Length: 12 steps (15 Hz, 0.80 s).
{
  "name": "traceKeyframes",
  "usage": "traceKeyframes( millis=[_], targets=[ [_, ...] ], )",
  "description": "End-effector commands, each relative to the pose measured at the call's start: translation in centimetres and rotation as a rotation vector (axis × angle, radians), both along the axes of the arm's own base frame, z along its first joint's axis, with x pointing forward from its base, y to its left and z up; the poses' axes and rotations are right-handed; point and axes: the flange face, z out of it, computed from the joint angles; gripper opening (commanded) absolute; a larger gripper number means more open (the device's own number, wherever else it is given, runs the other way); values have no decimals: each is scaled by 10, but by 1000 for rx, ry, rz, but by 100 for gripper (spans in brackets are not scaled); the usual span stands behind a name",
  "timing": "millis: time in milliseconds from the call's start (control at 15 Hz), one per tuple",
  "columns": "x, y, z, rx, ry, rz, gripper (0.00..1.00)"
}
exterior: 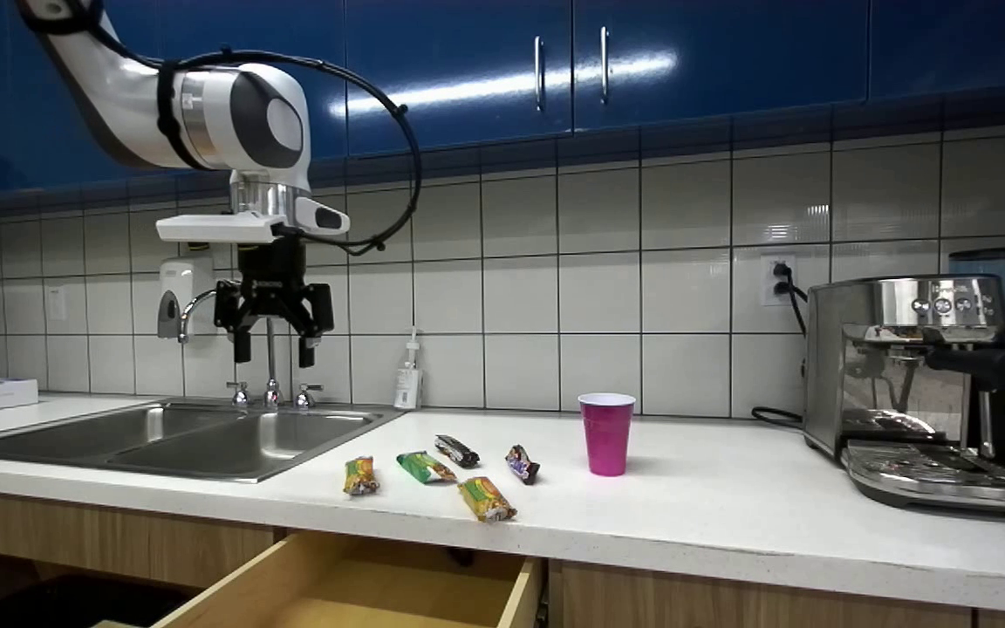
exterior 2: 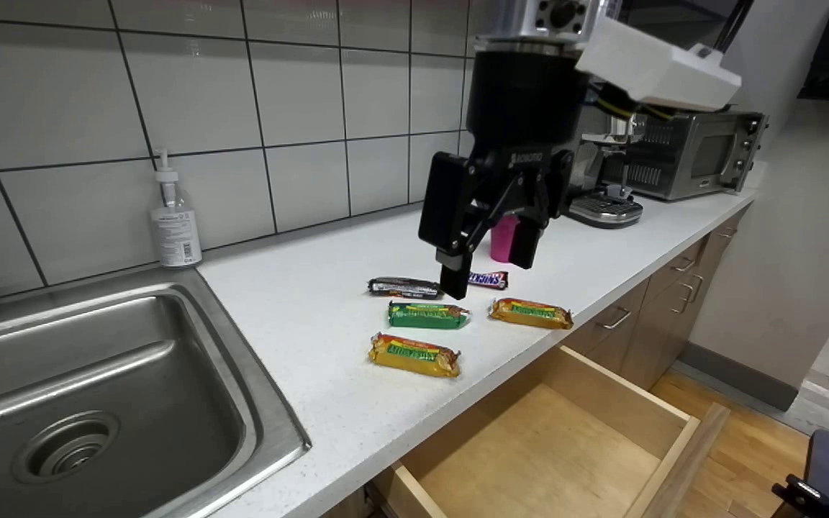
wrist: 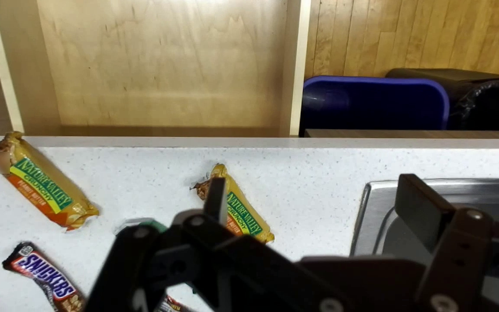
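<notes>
My gripper (exterior: 275,359) hangs high over the counter near the sink in both exterior views, jaws wide apart with nothing between them. Below lie several wrapped bars. Closest to the sink is a yellow bar (exterior 2: 414,355), partly hidden by a finger in the wrist view. Another yellow bar (wrist: 41,186) rests near the counter's front edge. Between and behind these are a green bar (exterior 2: 427,315), a dark-wrapped bar (exterior: 456,451) and a Snickers bar (wrist: 43,275). A pink cup (exterior: 607,436) stands upright to the side of the bars, partly covered by the gripper in an exterior view.
Beneath the counter edge a wooden drawer (exterior 2: 544,432) is pulled out. A steel sink (exterior 2: 270,388) adjoins the bars, with a pump bottle (exterior 2: 175,226) behind. Further along stand a coffee machine (exterior: 904,384) and an oven (exterior 2: 702,151). A purple bin (wrist: 362,104) sits beside the drawer.
</notes>
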Motion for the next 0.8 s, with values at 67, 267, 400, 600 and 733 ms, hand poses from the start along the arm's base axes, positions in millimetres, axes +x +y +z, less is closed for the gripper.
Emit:
traceKeyframes(
  millis=[67,267,400,600,733],
  targets=[
    [35,-6,-5,-7,-20,20,100],
    [55,-6,-13,-8,-23,34,100],
    [71,-7,-18,-13,-26,59,100],
    [94,-11,-25,-27,-26,115,100],
    [109,-16,-32,-28,-24,160,100]
  ],
)
